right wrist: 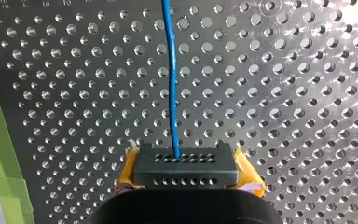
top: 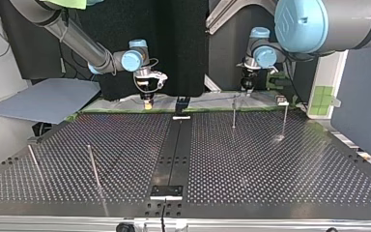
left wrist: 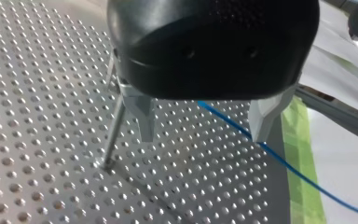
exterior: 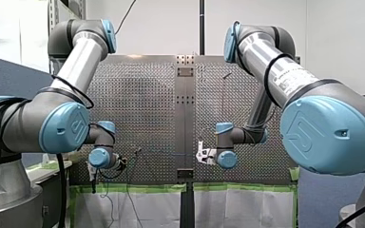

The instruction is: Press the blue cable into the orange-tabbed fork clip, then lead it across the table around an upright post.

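Observation:
The blue cable (right wrist: 170,70) comes out of my right gripper (right wrist: 179,158), which holds a dark block between yellow pads, and runs ahead over the perforated table (right wrist: 284,93). In the top view my right gripper (top: 147,100) hangs at the far edge, left of centre. My left gripper (left wrist: 204,130) is open, its metal fingers (left wrist: 144,122) spread just above the plate. The blue cable (left wrist: 307,179) passes loosely between them, close to one fingertip. A thin upright post (left wrist: 114,133) stands right beside the other finger. I cannot see any orange-tabbed clip.
Several thin upright posts stand on the table: two near my left gripper (top: 234,113) (top: 285,121), two nearer the camera (top: 92,164) (top: 34,159). A small fixture (top: 282,101) sits at the far edge. Green tape (left wrist: 303,186) lines that edge. A grey sheet (top: 48,99) lies off the table.

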Action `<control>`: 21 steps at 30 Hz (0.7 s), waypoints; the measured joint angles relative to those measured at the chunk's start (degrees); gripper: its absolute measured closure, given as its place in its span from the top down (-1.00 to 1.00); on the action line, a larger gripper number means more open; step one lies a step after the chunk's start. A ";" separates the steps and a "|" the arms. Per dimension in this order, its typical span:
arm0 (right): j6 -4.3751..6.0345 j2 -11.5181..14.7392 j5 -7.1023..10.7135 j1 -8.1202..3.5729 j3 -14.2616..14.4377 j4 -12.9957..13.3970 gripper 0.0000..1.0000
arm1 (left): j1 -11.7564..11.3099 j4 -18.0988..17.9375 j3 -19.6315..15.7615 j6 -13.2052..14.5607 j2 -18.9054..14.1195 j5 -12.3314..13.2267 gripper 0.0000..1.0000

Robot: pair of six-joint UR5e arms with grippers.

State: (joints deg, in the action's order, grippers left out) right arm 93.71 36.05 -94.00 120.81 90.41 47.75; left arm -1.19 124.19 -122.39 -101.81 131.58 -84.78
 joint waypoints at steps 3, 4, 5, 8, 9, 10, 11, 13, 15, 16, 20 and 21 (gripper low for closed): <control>0.00 -0.01 0.01 0.00 0.00 0.03 -1.00 | 0.06 -0.54 -1.67 -0.03 -1.79 0.52 1.00; 0.00 -0.01 0.01 0.00 0.00 0.04 -1.00 | 0.12 -0.68 -2.31 -0.04 -2.50 0.78 1.00; 0.00 -0.01 0.02 0.00 0.00 0.02 -1.00 | 0.17 -0.73 -2.71 -0.05 -3.02 0.96 1.00; 0.00 -0.02 0.03 0.00 -0.01 0.00 -1.00 | 0.37 -0.53 -3.46 0.00 -4.58 1.79 1.00; 0.00 -0.02 0.03 0.00 0.00 -0.01 -1.00 | 0.44 -0.40 -3.55 0.05 -4.87 2.13 1.00; 0.00 -0.02 0.03 0.00 0.00 -0.02 -1.00 | 0.54 -0.23 -3.65 0.14 -5.13 2.64 1.00; 0.00 -0.03 0.03 0.00 0.00 -0.05 -1.00 | 0.63 -0.09 -3.70 0.23 -5.26 3.00 1.00; 0.00 -0.03 0.03 0.00 0.00 -0.18 -1.00 | 0.84 0.27 -3.75 0.64 -5.42 3.55 1.00; 0.00 -0.02 0.04 0.00 0.00 -0.29 -1.00 | 1.02 0.50 -3.75 1.16 -5.48 3.80 1.00; 0.00 -0.03 0.03 0.00 0.00 -0.32 -1.00 | 1.15 0.56 -3.77 1.42 -5.49 3.94 1.00; 0.00 -0.02 0.04 0.00 0.00 -0.36 -1.00 | 1.48 0.62 -3.77 1.79 -5.50 4.36 1.00; 0.00 -0.02 0.04 0.00 0.00 -0.36 -1.00 | 1.55 0.62 -3.76 1.83 -5.50 4.41 1.00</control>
State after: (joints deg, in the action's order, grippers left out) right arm 93.71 36.03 -93.96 120.81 90.41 47.39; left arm 0.36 124.80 -126.15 -99.98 126.08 -80.38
